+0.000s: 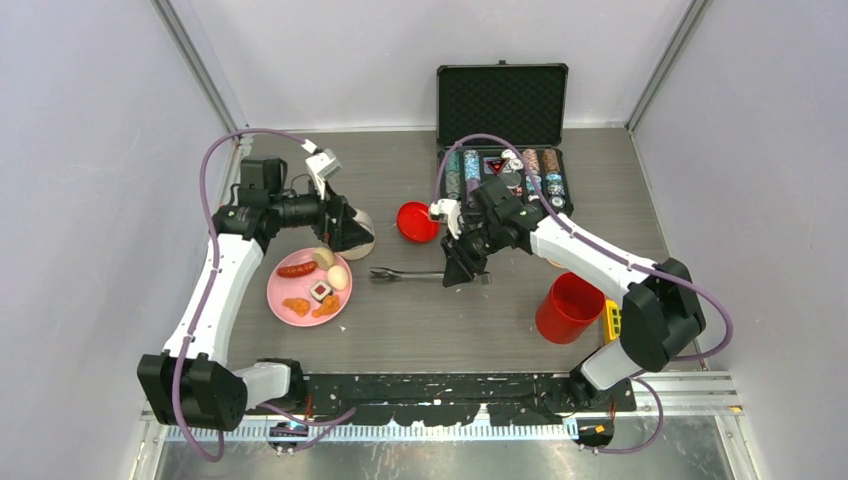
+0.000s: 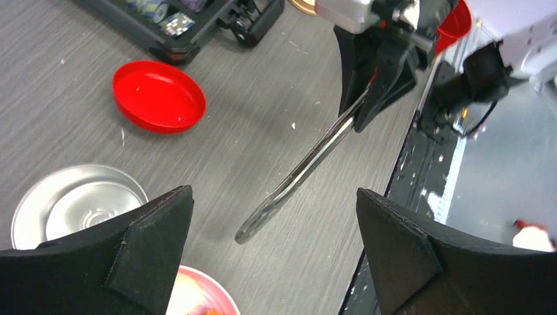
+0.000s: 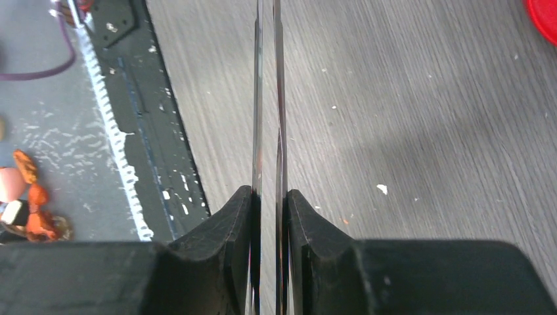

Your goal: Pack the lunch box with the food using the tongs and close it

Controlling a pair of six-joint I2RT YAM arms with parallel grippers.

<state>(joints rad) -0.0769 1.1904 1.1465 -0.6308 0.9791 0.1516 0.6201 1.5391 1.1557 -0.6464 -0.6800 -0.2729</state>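
Note:
The tongs are held above the table, tips towards the pink plate. My right gripper is shut on their handle end. In the right wrist view both slim arms run between the pads, gripper. The food, a red sausage, pale lumps, orange nuggets and a white cube, sits on the plate. My left gripper hangs open over the steel bowl; its view shows the bowl, the tongs and nothing between its fingers, gripper. The red canister stands open at the right, with its red lid lying mid-table.
An open black case of poker chips stands at the back. A yellow and red block toy sits beside the canister. The black mounting rail runs along the near edge. Grey walls close in both sides.

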